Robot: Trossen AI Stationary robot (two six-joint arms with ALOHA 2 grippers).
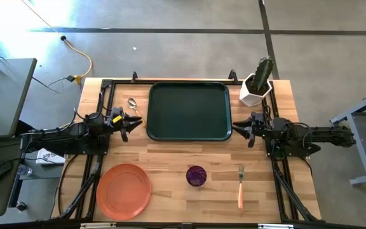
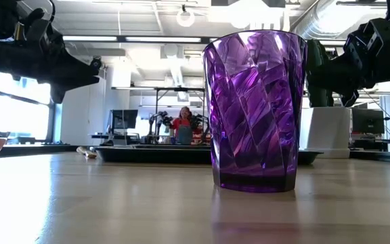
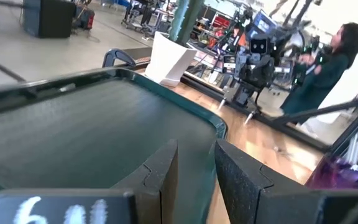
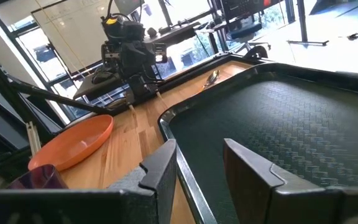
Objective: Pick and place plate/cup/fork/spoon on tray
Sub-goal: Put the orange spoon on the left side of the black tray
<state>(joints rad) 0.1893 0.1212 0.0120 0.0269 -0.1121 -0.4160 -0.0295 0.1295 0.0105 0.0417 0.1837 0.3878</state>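
Altogether one plate [image 1: 124, 190], one cup [image 1: 196, 175] (purple)

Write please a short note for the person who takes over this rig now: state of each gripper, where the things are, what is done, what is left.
Left gripper: open, empty, beside the tray's left edge.
Right gripper: open, empty, beside the tray's right edge.
Tray: at the table's far middle, nothing on it.
Spoon: on the table just left of the tray, near the left gripper.
Plate: near edge, left side.
Cup: upright, near edge, middle.
Fork: near edge, right of the cup.
Done: nothing placed yet.
Left: plate, cup, fork and spoon all must go onto the tray.
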